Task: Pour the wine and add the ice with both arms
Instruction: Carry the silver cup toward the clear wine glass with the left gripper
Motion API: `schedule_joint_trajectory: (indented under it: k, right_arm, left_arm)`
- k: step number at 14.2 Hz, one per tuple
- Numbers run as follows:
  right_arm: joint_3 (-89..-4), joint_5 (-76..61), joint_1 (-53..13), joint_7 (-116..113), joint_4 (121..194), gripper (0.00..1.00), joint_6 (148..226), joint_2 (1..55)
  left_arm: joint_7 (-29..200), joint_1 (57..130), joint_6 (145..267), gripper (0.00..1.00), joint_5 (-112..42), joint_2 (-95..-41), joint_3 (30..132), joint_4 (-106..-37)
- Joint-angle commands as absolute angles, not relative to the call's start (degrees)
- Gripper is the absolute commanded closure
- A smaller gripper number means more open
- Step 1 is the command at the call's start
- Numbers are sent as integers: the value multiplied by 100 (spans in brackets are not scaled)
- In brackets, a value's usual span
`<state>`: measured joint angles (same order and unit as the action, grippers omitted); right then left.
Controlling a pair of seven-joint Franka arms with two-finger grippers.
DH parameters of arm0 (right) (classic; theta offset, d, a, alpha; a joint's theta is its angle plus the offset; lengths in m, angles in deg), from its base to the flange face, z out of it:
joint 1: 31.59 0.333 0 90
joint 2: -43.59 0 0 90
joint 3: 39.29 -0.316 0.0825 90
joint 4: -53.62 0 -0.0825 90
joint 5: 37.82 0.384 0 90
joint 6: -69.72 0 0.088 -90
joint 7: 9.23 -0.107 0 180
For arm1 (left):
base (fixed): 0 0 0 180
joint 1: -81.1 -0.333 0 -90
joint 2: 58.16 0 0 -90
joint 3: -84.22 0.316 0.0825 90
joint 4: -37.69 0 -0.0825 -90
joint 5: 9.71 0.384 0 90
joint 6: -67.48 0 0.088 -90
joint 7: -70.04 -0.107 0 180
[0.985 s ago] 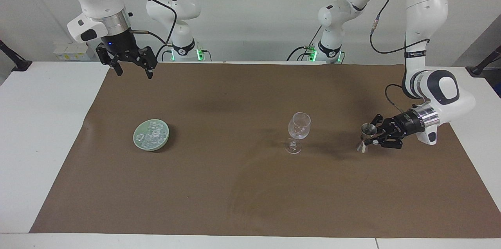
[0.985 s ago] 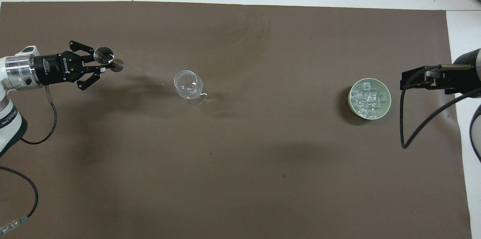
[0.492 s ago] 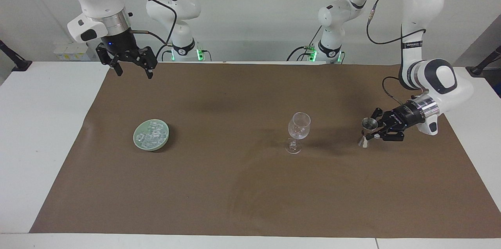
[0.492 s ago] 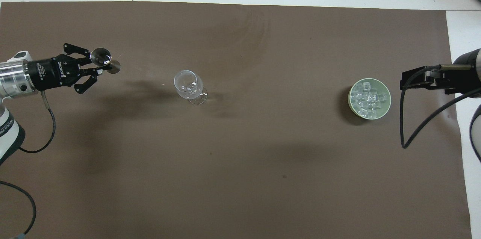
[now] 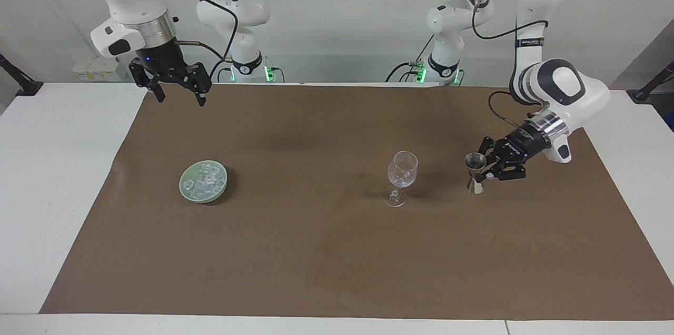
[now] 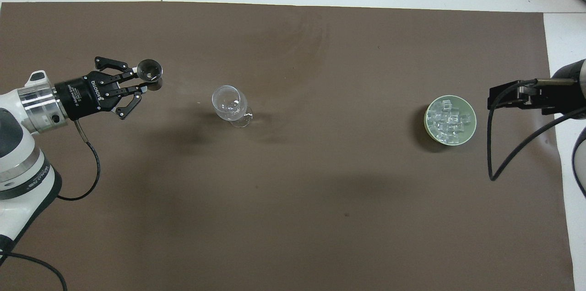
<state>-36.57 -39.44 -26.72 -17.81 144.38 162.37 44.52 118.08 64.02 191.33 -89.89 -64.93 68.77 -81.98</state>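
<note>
An empty clear wine glass (image 5: 402,176) (image 6: 230,105) stands upright on the brown mat. My left gripper (image 5: 485,170) (image 6: 144,86) is shut on a small metal jigger (image 5: 475,171) (image 6: 151,71) and holds it upright above the mat, beside the glass toward the left arm's end. Clear ice cubes (image 5: 205,180) (image 6: 448,119) lie heaped in a pale green dish (image 5: 187,193) (image 6: 471,117) toward the right arm's end. My right gripper (image 5: 177,94) (image 6: 496,99) is open and empty, raised high near the right arm's base, where that arm waits.
A brown mat (image 5: 337,250) (image 6: 293,218) covers most of the white table (image 5: 58,177). A black cable (image 6: 494,153) hangs from the right wrist beside the dish.
My left gripper has carried the jigger up and toward the wine glass. The right arm, glass and dish have not moved.
</note>
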Motion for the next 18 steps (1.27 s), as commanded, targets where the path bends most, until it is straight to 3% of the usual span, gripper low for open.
schedule_joint_trajectory:
  k: [1, 10, 18]
  right_arm:
    - [-3674, -3914, -2729, -1688, 14617, 0, 16367, 4587]
    - [-3674, -3914, -2729, -1688, 14617, 0, 16367, 4587]
    - [-3674, -3914, -2729, -1688, 14617, 0, 16367, 4587]
  left_arm:
    - [11830, 6606, 19474, 100, -9276, -6203, 6954, -8535]
    - [11856, 7467, 20678, 100, -9838, -6080, 6963, -8641]
    - [11795, 7661, 21091, 100, -9848, -5852, 6971, -8799]
